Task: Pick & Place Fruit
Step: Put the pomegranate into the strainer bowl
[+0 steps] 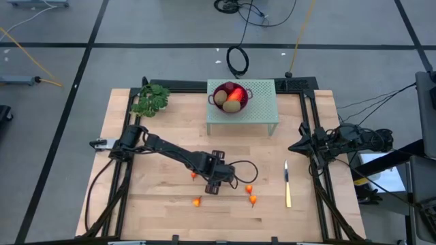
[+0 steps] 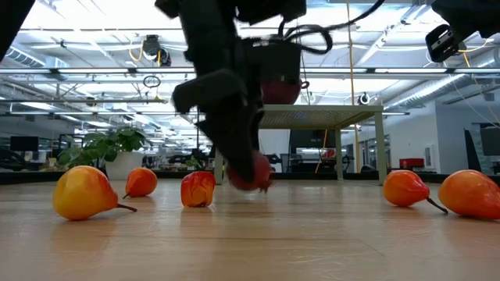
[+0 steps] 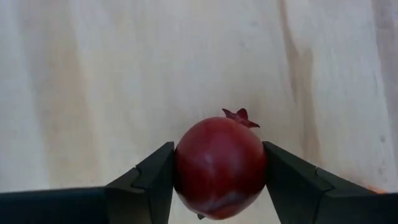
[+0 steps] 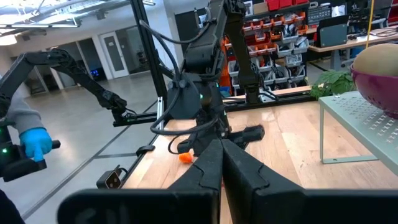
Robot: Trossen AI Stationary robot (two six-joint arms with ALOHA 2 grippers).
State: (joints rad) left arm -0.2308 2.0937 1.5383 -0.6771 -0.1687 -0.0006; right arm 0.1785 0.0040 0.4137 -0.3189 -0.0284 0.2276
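Note:
A dark red ball [image 3: 219, 168] with a small crown [image 3: 241, 116] lies on the wooden table [image 1: 157, 204] near its middle front. My left gripper [image 1: 212, 186] slants down over it, fingers against both sides. Several tiny orange-red bits [image 1: 197, 201] [image 1: 251, 193] lie on the wood around it. A purple bowl [image 1: 243, 88] on a pale green stand [image 1: 262, 109] at the far side holds brownish-green ovals [image 1: 221, 99] and an orange-red piece [image 1: 234, 105]. My right gripper [image 4: 221, 155] waits shut at the table's right edge. My left gripper pinches the dark red ball between its two fingers, one on each opposite side [image 3: 180, 171]. The fingers [image 3: 155, 177] come from above, slanting down. The ball's crown points away from the gripper. In the low view the ball [image 2: 250, 173] sits down at the table top.
A slim knife [image 1: 287, 185] lies on the wood toward the right. A leafy green sprig [image 1: 151, 100] sits at the far left corner. Black frame rails [image 1: 310, 129] run along the table's sides. A person's blue-gloved hand [image 4: 34, 142] shows beyond the table.

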